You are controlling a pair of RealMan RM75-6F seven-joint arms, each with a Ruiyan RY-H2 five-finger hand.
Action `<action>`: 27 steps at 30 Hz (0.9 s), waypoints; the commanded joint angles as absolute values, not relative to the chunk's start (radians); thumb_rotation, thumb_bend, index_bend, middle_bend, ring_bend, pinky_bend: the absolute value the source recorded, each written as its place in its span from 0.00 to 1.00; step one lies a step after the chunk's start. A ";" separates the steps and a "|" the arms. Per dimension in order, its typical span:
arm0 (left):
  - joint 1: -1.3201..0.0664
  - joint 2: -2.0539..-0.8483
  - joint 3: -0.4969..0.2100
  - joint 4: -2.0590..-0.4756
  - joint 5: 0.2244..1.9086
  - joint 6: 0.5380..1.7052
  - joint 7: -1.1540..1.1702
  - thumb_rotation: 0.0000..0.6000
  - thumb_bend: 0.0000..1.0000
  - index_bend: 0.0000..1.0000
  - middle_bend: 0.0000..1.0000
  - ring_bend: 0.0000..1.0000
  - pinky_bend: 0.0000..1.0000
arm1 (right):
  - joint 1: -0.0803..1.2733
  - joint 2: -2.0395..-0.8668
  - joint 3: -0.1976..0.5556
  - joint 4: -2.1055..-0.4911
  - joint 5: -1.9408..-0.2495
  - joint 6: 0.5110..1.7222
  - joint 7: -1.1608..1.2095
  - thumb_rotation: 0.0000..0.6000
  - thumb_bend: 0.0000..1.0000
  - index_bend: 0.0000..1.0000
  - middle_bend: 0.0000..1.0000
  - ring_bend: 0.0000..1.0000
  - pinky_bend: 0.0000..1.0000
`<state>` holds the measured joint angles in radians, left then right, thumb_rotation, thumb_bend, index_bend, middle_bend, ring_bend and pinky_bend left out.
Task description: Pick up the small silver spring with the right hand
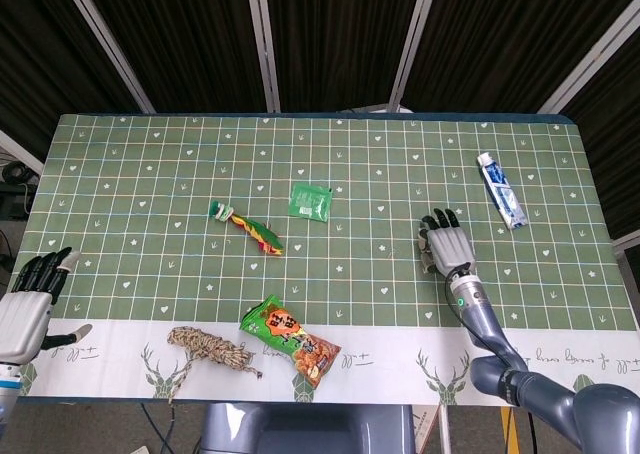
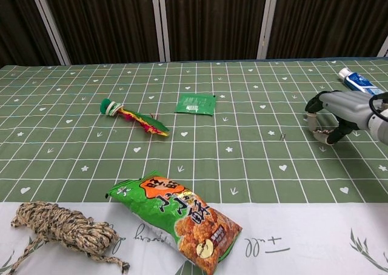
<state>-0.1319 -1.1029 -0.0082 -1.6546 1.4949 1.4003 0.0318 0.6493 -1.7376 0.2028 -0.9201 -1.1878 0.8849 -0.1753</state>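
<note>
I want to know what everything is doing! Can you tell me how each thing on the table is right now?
right hand: fingers curled down over the small silver spring, not yet lifted
left hand: at the table's near edge, holding nothing
snack bag: lying flat, sealed
green packet: lying flat
toothpaste tube: lying down, cap on
rope bundle: coiled
rope toy: lying stretched out
</note>
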 commanded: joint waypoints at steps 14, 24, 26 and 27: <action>-0.131 -1.101 -0.006 -1.653 1.501 1.403 0.027 1.00 0.07 0.00 0.00 0.00 0.00 | 0.656 -1.648 0.320 -1.192 -1.039 0.947 -0.264 1.00 0.37 0.57 0.16 0.00 0.00; -0.130 -1.102 -0.005 -1.649 1.508 1.407 0.023 1.00 0.07 0.00 0.00 0.00 0.00 | 0.669 -1.637 0.396 -1.334 -0.892 1.013 -0.335 1.00 0.37 0.57 0.17 0.00 0.00; -0.131 -1.102 -0.005 -1.648 1.509 1.407 0.022 1.00 0.07 0.00 0.00 0.00 0.00 | 0.673 -1.632 0.397 -1.355 -0.878 1.023 -0.354 1.00 0.37 0.57 0.17 0.00 0.00; -0.131 -1.102 -0.005 -1.648 1.509 1.407 0.021 1.00 0.07 0.00 0.00 0.00 0.00 | 0.675 -1.630 0.397 -1.368 -0.872 1.030 -0.363 1.00 0.37 0.57 0.17 0.00 0.00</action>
<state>-0.1309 -1.1017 -0.0047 -1.6479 1.5087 1.4069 0.0213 0.6690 -1.6357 0.3910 -1.3475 -0.8878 1.0148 -0.3445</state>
